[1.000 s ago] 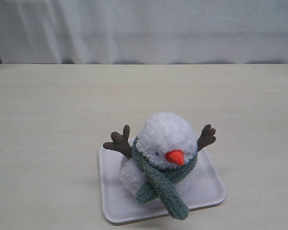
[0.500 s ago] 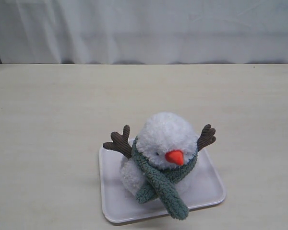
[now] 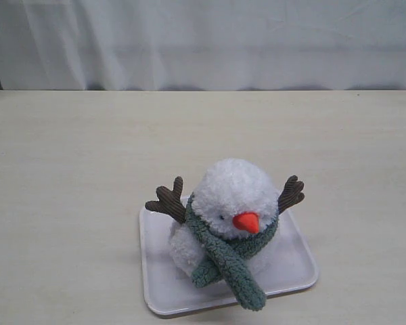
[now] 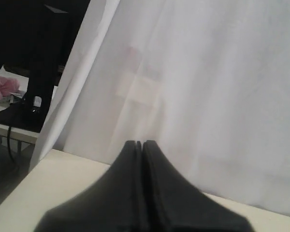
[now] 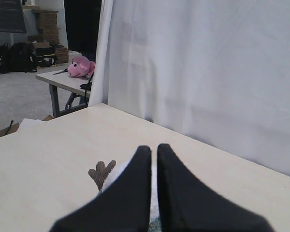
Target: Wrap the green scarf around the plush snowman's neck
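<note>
The plush snowman (image 3: 233, 189) sits upright on a white tray (image 3: 294, 267), orange nose pointing to the front. The green scarf (image 3: 230, 261) circles its neck, hiding the crease, and its two ends cross over the chest, the longer one reaching the tray's front rim. Neither gripper appears in the exterior view. My left gripper (image 4: 141, 143) is shut on nothing and faces the curtain. My right gripper (image 5: 154, 147) is shut and empty too, only a sliver between its fingers, hovering apart from the snowman (image 5: 117, 170), whose brown arm (image 5: 101, 173) shows beside it.
The tray rests near the front edge of a pale wooden table (image 3: 88, 149). A white curtain (image 3: 203, 40) hangs along the table's far side. Past the curtain, a pink plush (image 5: 79, 66) lies on another table.
</note>
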